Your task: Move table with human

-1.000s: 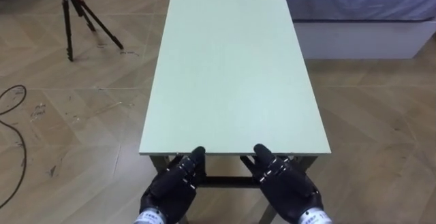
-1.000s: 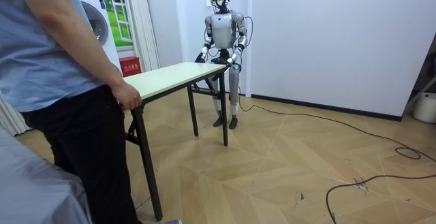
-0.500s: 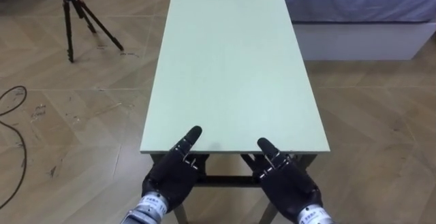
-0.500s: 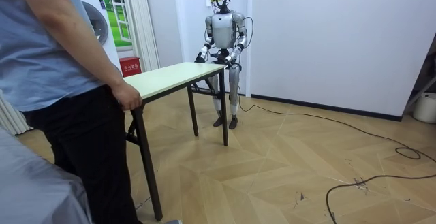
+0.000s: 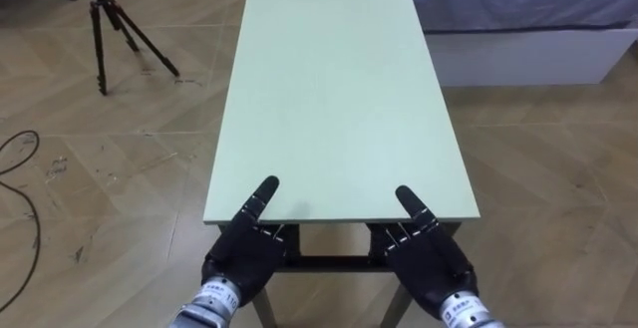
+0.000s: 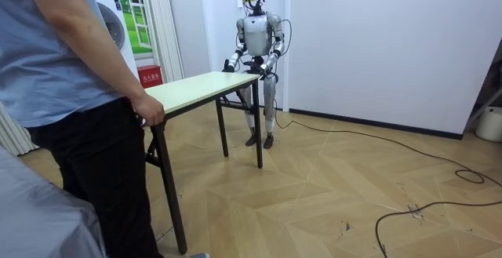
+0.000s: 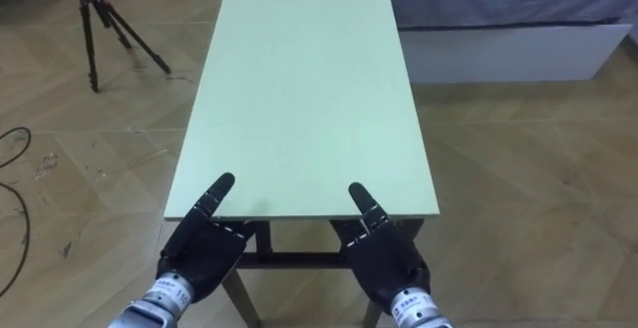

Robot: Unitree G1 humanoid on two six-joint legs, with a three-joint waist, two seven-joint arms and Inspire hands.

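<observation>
My left hand [image 5: 242, 256] and right hand [image 5: 427, 258] sat at the near short edge of the table [image 5: 334, 79], well apart, one toward each corner. Each thumb lay straight on the pale green top, pointing ahead. The rest of each hand went under the edge, so I could not tell whether either was closed on it. The table stretched straight ahead from both hands, its legs seemingly down on the floor [image 5: 538, 168], as far as the room view let me judge. At the far end stood a person [image 6: 63, 85], the person's hand [image 6: 149, 110] on that edge. A tripod [image 5: 112, 19] stood ahead and left of my left hand.
</observation>
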